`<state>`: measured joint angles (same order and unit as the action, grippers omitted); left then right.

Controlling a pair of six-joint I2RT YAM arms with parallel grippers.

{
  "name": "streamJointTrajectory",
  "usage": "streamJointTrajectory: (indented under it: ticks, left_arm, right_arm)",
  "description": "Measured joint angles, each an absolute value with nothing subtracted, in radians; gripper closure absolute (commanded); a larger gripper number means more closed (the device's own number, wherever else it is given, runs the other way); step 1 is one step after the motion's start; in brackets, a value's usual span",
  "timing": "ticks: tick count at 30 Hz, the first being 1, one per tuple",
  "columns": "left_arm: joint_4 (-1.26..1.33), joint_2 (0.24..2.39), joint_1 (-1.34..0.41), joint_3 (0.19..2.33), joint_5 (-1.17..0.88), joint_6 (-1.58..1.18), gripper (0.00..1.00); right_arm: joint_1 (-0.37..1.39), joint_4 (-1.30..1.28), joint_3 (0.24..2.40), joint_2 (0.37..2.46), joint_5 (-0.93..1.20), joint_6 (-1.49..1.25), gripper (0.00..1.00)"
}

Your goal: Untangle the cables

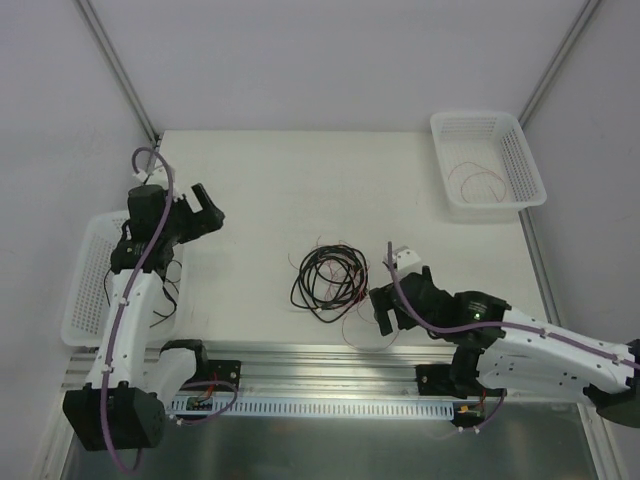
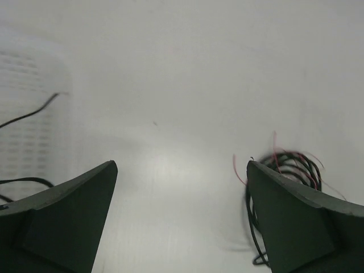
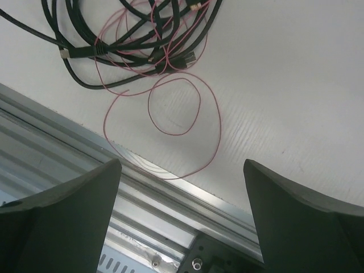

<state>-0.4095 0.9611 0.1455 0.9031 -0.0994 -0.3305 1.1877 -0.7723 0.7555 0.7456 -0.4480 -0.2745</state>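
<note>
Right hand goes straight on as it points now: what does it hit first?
Probably the red wire loop on the table, ahead of the open right hand and short of the black cables; depth is unclear.

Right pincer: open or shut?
Open. Right pincer fingers stand wide apart in the wrist view, nothing between them; red wire lies loose beyond.

- The white-and-black left arm (image 1: pixel 125 320) stands at the frame's left, and its black two-finger left gripper (image 1: pixel 208 205) is spread wide.
- The right arm (image 1: pixel 540 345) stretches from lower right toward centre, and the right gripper (image 1: pixel 381 310) is likewise parted.
</note>
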Motion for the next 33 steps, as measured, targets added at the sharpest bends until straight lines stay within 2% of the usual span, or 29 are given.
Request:
streamJointTrajectory:
  ticks: [4, 8, 12, 18, 20, 28, 29, 31, 33]
  left_arm:
    - [-0.421, 0.933, -0.03, 0.903, -0.211, -0.321, 0.01]
    - [-0.426, 0.963, -0.289, 0.9, -0.253, -0.312, 0.01]
    - [-0.422, 1.078, -0.526, 0.9, -0.262, -0.274, 0.01]
    - [-0.395, 1.246, -0.629, 0.907, -0.252, -0.215, 0.01]
    - [-0.39, 1.301, -0.628, 0.921, -0.246, -0.212, 0.01]
    - [-0.333, 1.437, -0.629, 0.957, -0.216, -0.242, 0.25]
    - [-0.326, 1.442, -0.629, 0.957, -0.212, -0.248, 0.37]
    - [-0.311, 1.444, -0.629, 0.955, -0.2, -0.261, 0.45]
    - [-0.299, 1.444, -0.629, 0.952, -0.195, -0.269, 0.49]
  right_arm:
    - [1.154, -0.696, 0.717, 0.892, -0.394, -0.283, 0.12]
    - [1.089, -0.616, 0.696, 1.012, -0.328, -0.297, 0.2]
    - [1.074, -0.55, 0.678, 1.042, -0.27, -0.309, 0.2]
    - [1.072, -0.499, 0.678, 1.034, -0.284, -0.433, 0.21]
    - [1.072, -0.487, 0.672, 1.018, -0.307, -0.499, 0.26]
    - [1.072, -0.452, 0.658, 1.031, -0.43, -0.76, 0.42]
    - [1.072, -0.449, 0.658, 1.045, -0.436, -0.785, 0.44]
    - [1.072, -0.439, 0.655, 1.078, -0.439, -0.824, 0.46]
    - [1.072, -0.411, 0.639, 1.105, -0.438, -0.859, 0.47]
